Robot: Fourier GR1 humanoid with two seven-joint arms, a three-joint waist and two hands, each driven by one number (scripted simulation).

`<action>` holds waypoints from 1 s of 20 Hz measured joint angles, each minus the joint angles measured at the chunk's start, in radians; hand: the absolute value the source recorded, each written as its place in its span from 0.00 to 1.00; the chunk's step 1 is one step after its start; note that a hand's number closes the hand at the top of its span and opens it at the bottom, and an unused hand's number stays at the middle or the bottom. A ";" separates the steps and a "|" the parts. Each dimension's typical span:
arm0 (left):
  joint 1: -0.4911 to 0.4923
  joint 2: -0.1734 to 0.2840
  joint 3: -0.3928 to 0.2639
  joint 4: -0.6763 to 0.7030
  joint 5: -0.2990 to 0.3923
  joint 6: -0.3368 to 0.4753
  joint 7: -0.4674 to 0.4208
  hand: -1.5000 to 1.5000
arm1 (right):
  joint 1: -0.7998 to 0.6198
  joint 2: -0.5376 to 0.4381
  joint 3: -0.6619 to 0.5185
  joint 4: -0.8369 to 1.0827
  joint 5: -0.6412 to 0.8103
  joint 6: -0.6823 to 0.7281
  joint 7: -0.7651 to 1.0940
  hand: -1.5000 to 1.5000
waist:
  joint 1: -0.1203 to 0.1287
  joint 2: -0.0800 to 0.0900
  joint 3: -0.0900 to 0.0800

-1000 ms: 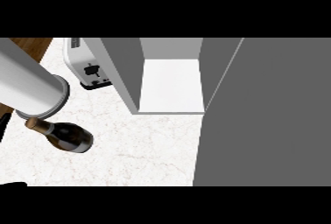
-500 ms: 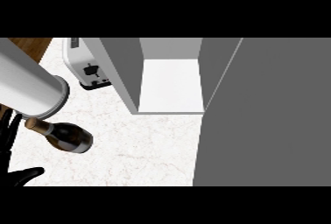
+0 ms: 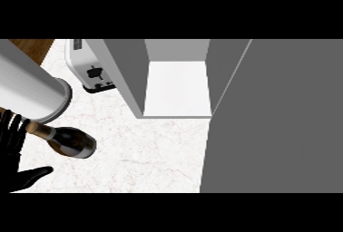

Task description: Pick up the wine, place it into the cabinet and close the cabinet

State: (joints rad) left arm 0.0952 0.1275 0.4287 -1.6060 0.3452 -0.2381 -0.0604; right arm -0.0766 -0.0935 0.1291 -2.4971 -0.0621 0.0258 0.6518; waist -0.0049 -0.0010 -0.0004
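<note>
Wine bottle (image 3: 70, 142) sits on the counter (image 3: 154, 149), untouched. Left hand (image 3: 15, 156) is just at its 8 o'clock, fingers spread apart, holding nothing.

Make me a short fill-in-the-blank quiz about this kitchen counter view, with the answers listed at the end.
1. The wine bottle stands on its ____ on the marble counter.
2. The cabinet beside the toaster has its door standing ____.
3. The black hand at the view's left edge is the robot's ____ hand.
4. The shelf inside the cabinet holds ____.

Answers: base; open; left; nothing
</note>
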 measured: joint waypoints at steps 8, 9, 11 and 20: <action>-0.015 -0.001 -0.018 0.162 -0.044 -0.056 -0.131 0.00 | 0.015 0.004 0.013 -0.003 0.001 0.006 -0.006 0.00 | 0.000 0.000 0.000; -0.013 -0.001 -0.020 0.174 -0.044 -0.066 -0.144 0.00 | 0.018 0.005 0.018 -0.004 0.002 0.005 -0.006 0.00 | -0.001 0.000 0.000; -0.048 0.011 -0.019 0.228 -0.052 -0.065 -0.159 0.00 | 0.012 0.011 0.039 -0.002 0.006 -0.003 -0.004 0.00 | -0.001 0.000 0.000; -0.089 0.026 -0.024 0.379 -0.076 -0.083 -0.261 0.00 | -0.002 0.001 0.022 -0.003 0.006 0.000 0.011 0.00 | 0.000 0.000 0.000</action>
State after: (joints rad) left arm 0.0059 0.1538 0.4045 -1.2268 0.2697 -0.3216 -0.3211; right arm -0.0785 -0.0924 0.1506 -2.5001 -0.0558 0.0258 0.6629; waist -0.0053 -0.0011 -0.0004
